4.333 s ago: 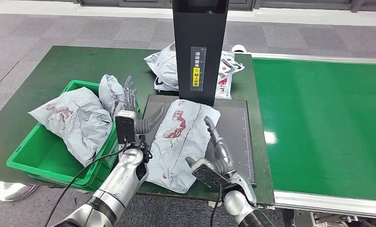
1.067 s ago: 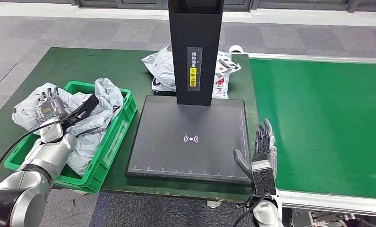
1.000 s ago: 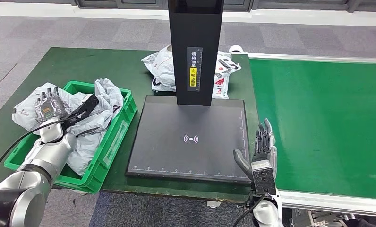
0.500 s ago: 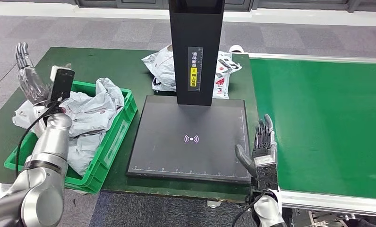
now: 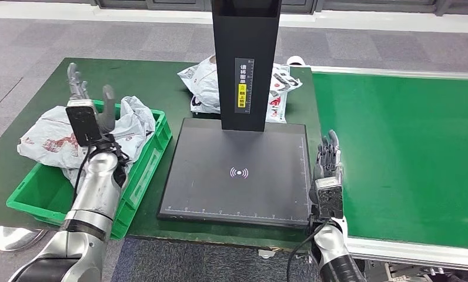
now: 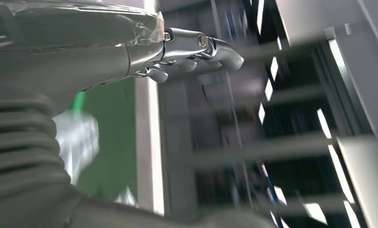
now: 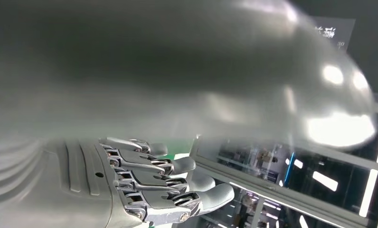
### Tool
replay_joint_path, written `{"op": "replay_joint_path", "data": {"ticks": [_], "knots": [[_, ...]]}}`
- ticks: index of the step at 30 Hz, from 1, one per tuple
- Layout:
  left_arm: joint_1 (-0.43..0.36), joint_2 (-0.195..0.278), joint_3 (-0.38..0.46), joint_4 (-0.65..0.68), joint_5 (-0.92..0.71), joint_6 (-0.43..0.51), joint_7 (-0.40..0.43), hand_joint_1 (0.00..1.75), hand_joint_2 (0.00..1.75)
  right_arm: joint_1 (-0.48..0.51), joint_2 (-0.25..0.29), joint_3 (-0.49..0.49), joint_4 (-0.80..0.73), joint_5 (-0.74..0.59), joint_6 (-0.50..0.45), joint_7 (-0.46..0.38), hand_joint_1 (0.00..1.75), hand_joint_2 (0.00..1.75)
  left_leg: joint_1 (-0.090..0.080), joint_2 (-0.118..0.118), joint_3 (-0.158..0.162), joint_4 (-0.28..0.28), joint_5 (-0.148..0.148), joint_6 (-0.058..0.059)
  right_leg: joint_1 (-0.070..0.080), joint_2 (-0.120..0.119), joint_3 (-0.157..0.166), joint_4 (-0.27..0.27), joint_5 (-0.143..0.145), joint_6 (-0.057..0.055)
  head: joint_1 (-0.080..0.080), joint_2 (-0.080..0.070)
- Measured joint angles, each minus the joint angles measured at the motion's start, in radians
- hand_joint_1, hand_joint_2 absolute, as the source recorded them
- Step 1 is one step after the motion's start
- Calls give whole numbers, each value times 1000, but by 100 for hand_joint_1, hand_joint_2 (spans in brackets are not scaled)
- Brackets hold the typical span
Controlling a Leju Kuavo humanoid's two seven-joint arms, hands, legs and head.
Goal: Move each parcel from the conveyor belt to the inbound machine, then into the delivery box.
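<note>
Grey plastic parcels (image 5: 73, 138) lie heaped in the green crate (image 5: 140, 170) at the left of the table, one draped over its far left rim. Above them the left hand (image 5: 87, 106) is raised with fingers apart and upright, holding nothing. The right hand (image 5: 328, 170) stands by the right edge of the scanner pad (image 5: 237, 170), fingers straight and spread, also empty. The pad is bare, its wireless mark showing, and the belt (image 5: 396, 147) to the right carries no parcel in the part seen. Two more bags (image 5: 205, 85) rest behind the black column (image 5: 246, 59), touching it or nearly so.

The drop into the crate looks finished, so the step in hand seems to be clearing the arm and readying for another parcel. To do it well, the left hand should lift straight clear of the loose plastic so no fold snags a finger, then swing inward above the crate rim. The right hand has the shorter path to the belt; it should stay open and low, and wait until a parcel is within reach. Soft bags sag, so a wide grasp from both sides will likely serve better than a pinch.

Dark green matting covers the table (image 5: 155, 76); the belt is a brighter, glossier green with a pale metal frame. Grey carpet tiles surround the bench, and the wrist views give blurred shelving and ceiling lights.
</note>
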Motion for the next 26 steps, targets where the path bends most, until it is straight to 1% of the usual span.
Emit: {"op": "replay_joint_path", "data": {"ticks": [4, 8, 10, 12, 15, 17, 18, 20, 22, 24, 26], "knots": [[20, -15, -75, -28, 33, -23, -11, 0, 175, -17, 0, 7, 17, 2, -3, -5, 0, 0, 0, 1, 0, 0, 0, 0, -1, 0, 0, 0, 0, 0, 0, 0], [23, -16, -106, -38, 50, -29, -14, 0, 175, -21, 0, 10, 25, 3, -7, -7, 0, 0, 0, 1, 0, 0, 0, 0, 0, 0, 0, 0, 0, 0, 0, 0], [25, -17, -117, -41, 68, -48, -15, 0, 175, -24, 0, 11, 30, 13, -21, -12, 0, 87, 0, 0, 0, 0, 0, 0, 0, 0, 0, 0, 0, 0, 0, 0], [28, -27, -135, -33, 90, -82, -34, 0, 175, -33, 0, 17, 37, 42, -63, -18, 0, 175, 0, 0, 0, 0, 0, 0, 0, 0, 0, 0, 0, 0, 0, 0], [33, -75, -196, 24, 91, -95, -97, 0, 175, -64, 2, 39, 43, 128, -181, -28, 0, 175, 0, -1, 0, 0, 0, 0, -1, -2, 0, 0, 0, 0, 0, 0], [38, -117, -252, 76, 82, -55, -112, 0, 175, -83, 11, 46, 44, 212, -232, -30, 0, 175, 0, -2, -1, 1, 0, 1, -2, -2, 0, 0, 0, 0, 0, 0], [41, -138, -278, 100, 81, -29, -112, 0, 175, -89, 17, 46, 44, 244, -240, -30, 0, 175, 0, -2, -1, 1, 0, 1, -2, -2, 0, -1, 0, 0, 0, 0], [47, -180, -331, 149, 83, 17, -112, 0, 175, -92, 29, 44, 44, 276, -242, -30, 0, 87, 0, -2, -1, 1, -1, 2, -2, -2, 0, -1, 0, 1, 0, 0], [54, -212, -374, 185, 86, 41, -113, 0, 175, -91, 38, 43, 46, 275, -242, -29, 0, 87, -1, -2, -1, 1, -1, 2, -2, -2, 0, -1, 0, 1, 0, 0], [56, -233, -406, 214, 93, 56, -113, 0, 175, -90, 43, 43, 51, 261, -249, -29, 0, 175, -1, -2, -1, 1, -1, 2, -2, -2, 0, -1, 0, 1, 0, 0], [57, -246, -427, 237, 104, 64, -113, 0, 175, -87, 43, 43, 56, 247, -253, -29, 0, 175, -1, -2, -1, 1, -1, 2, -2, -2, 0, -1, -1, 1, 0, 0]]}}
